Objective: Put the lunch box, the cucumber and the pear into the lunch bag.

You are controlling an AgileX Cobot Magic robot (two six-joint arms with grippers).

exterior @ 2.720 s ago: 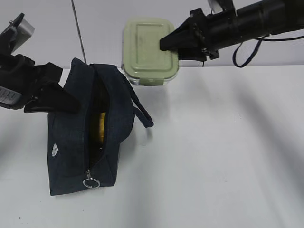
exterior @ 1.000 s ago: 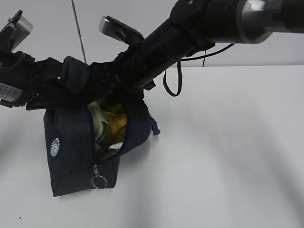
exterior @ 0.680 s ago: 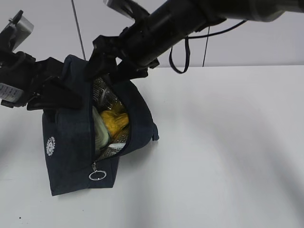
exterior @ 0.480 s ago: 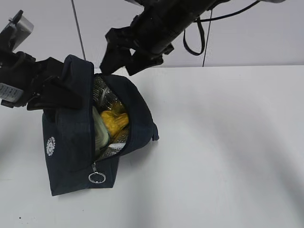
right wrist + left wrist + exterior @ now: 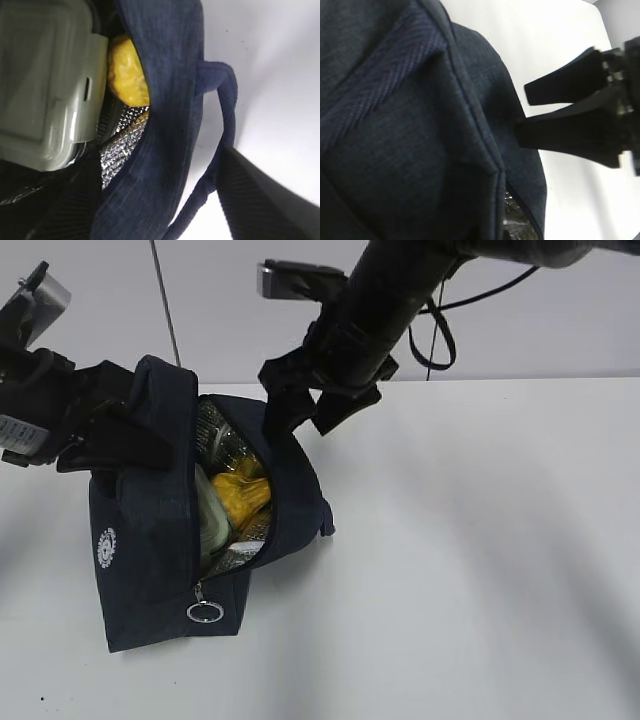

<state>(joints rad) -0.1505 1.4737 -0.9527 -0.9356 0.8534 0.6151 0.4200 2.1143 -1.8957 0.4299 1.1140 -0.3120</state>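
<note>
The navy lunch bag (image 5: 150,540) stands open on the white table, its silver lining showing. Inside it, the lunch box (image 5: 211,525) with its sage-green lid stands on edge next to the yellow pear (image 5: 241,496). Both also show in the right wrist view, the lunch box (image 5: 45,85) beside the pear (image 5: 127,70). The cucumber is hidden. My left gripper (image 5: 140,445) is shut on the bag's left wall and holds it up. My right gripper (image 5: 302,420) is open and empty, its fingers astride the bag's right wall (image 5: 165,130).
A loop handle (image 5: 222,115) hangs outside the bag's right wall near my right finger. The zipper's silver ring pull (image 5: 204,613) hangs at the bag's front end. The right gripper's black fingers (image 5: 560,115) show in the left wrist view.
My right gripper has left the lunch box in the bag, risen out empty, then shifted right and down to the bag's right rim. The left arm has not moved.
</note>
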